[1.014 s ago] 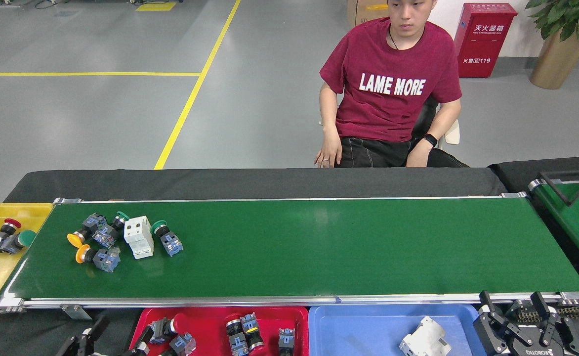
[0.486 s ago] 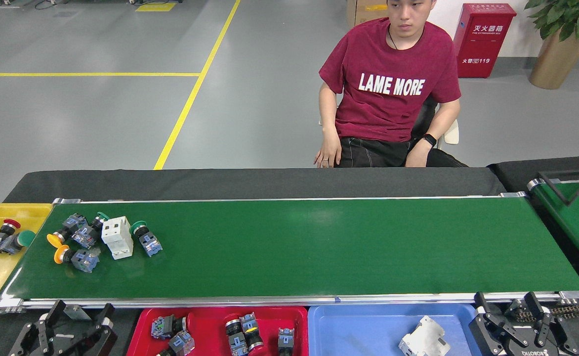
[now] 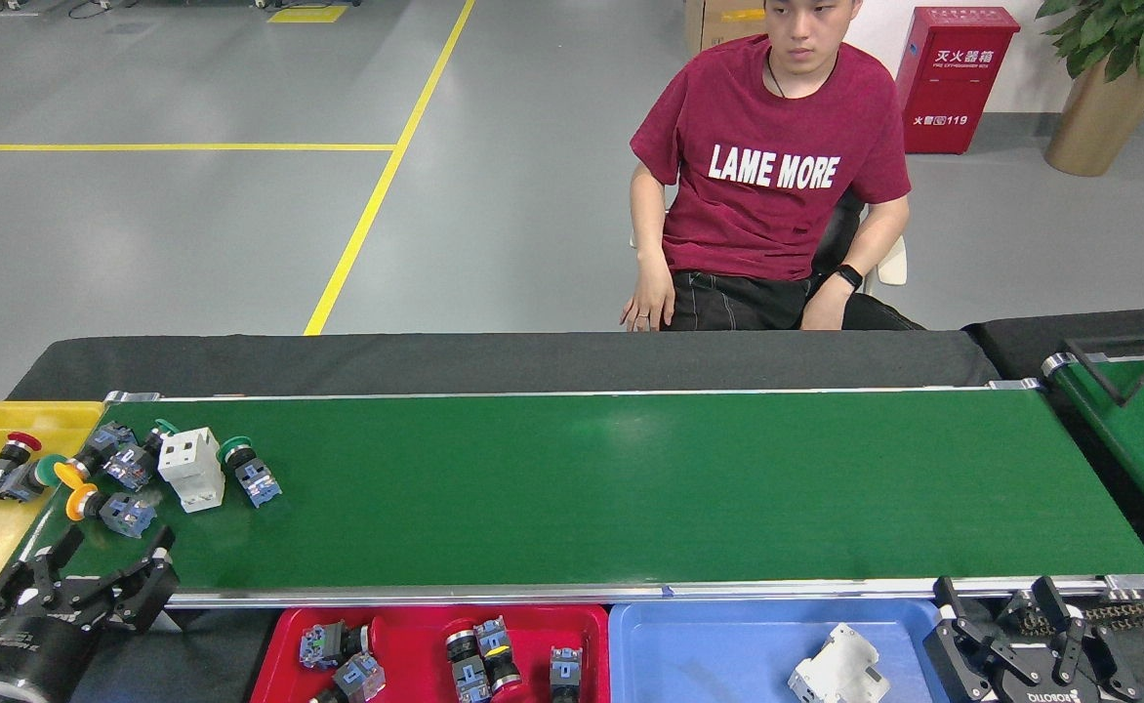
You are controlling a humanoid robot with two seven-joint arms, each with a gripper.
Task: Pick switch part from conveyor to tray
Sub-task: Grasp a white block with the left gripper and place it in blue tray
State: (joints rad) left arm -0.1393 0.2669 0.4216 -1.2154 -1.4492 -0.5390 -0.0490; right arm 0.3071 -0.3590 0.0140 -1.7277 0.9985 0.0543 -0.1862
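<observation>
Grey factory flooring with yellow lines is stretching behind the long dark-green conveyor belt with silver rails [image 3: 592, 488]. At its left end, a cluster of blue-bodied push-button switch parts [image 3: 118, 469] is lying around a white plastic block [image 3: 190, 469]. Just nearer, the left pincer [image 3: 94, 576] is hovering with its black fingers spread wide, gripping nothing. Below, a red plastic tray [image 3: 416, 625] and a blue plastic tray [image 3: 728, 644] are being cut off by the edge. The right pincer [image 3: 1011, 635] is sitting open, empty, partly cropped.

Left hand [image 3: 103, 561] raised with fingers spread; right hand [image 3: 1006, 620] raised too, fingers apart.
</observation>
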